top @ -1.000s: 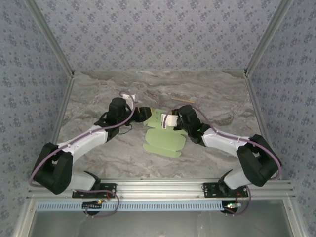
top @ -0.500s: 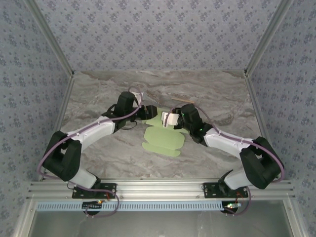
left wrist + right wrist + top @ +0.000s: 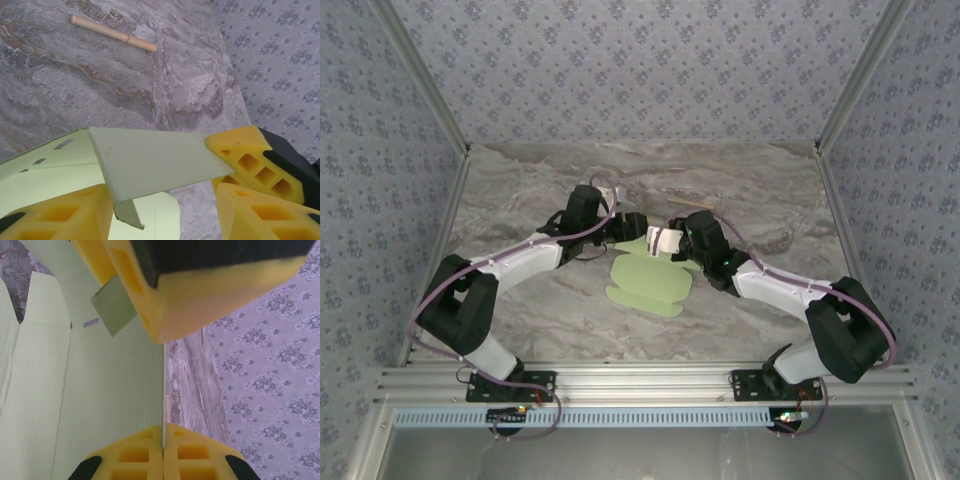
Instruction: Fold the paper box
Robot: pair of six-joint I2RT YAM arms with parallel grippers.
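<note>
Pinching paper box (image 3: 650, 285): right claw (image 3: 163, 440); left claw (image 3: 162, 202) spread.

Tan wooden stick (image 3: 114, 34) on grey marbled tabletop (image 3: 55, 85)

Light: bright, even and diffuse, coming from above onto the matte marble table (image 3: 520, 190).
Shadows: soft and faint under the arms, with a dim patch beneath the raised flap of the paper box (image 3: 150, 160).
Focus: overhead view sharp; wrist views softer up close, with the wallpaper (image 3: 270, 365) crisper.
Edges: frame lines straight.
</note>
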